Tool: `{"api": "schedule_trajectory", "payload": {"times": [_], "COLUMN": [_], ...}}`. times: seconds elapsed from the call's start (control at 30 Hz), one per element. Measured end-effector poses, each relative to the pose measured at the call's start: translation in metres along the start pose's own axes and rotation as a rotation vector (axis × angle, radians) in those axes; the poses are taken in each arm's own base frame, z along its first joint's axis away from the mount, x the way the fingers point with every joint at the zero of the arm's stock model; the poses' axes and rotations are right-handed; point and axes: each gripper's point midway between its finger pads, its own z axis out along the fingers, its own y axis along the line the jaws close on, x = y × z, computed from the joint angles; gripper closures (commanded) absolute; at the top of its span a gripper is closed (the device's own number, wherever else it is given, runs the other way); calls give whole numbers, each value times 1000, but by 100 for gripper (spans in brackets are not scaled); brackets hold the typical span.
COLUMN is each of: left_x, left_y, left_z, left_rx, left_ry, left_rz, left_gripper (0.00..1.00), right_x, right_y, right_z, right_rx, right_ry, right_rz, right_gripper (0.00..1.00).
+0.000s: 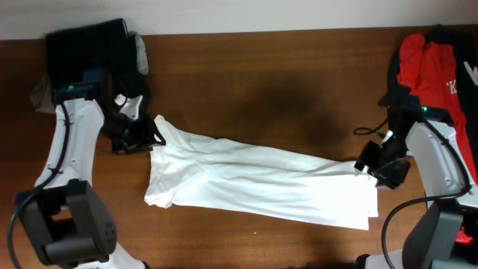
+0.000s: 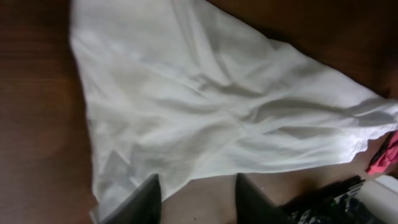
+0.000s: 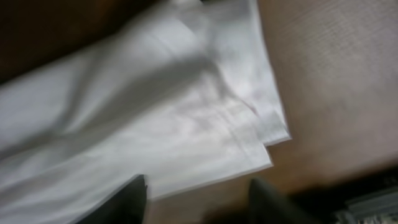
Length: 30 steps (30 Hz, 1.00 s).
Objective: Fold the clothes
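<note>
White T-shirt lies stretched across the table, both grippers open

The shirt lies flat on the brown table as a long, wrinkled band running from left to right, with its right end doubled over in layers. The left gripper sits at the shirt's left end with its fingers apart; one finger overlaps the cloth edge and nothing is clamped. The right gripper sits at the layered right end, fingers also spread and holding nothing, though that view is blurred. A red garment lies at the far right corner and dark clothing at the far left.
</note>
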Motion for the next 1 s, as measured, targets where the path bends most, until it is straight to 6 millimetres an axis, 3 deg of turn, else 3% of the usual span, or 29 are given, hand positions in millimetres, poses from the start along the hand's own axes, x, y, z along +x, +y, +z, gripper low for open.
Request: {"api": "schedule_trajectory", "payload": {"times": [0.1, 0.17, 0.23, 0.37, 0.47, 0.67, 0.87, 1.0], "left_x": [5, 6, 7, 4, 3, 10, 12, 6], "left_y": [-23, -42, -49, -43, -30, -10, 2, 13], "left_z": [12, 25, 33, 46, 72, 108, 123, 122], "left_rx": [-22, -34, -45, -60, -71, -90, -116, -153], "left_ry": [26, 29, 29, 52, 123, 238, 276, 254], "left_rz": [79, 158, 187, 167, 134, 83, 65, 28], "left_gripper": [86, 89, 91, 96, 98, 99, 99, 99], "right_x": [-1, 1, 6, 10, 12, 13, 17, 20], "right_y": [24, 43, 59, 66, 62, 59, 53, 49], "right_z": [2, 3, 7, 25, 39, 56, 75, 90], "right_rx": [-37, -55, -65, -76, -77, -82, -70, -44], "right_ry": [-30, -52, -62, -68, -68, -75, -55, -2], "right_rz": [-71, -131, -179, -193, -183, -169, -142, -105], "right_gripper": [76, 76, 76, 77, 77, 90, 96, 96]}}
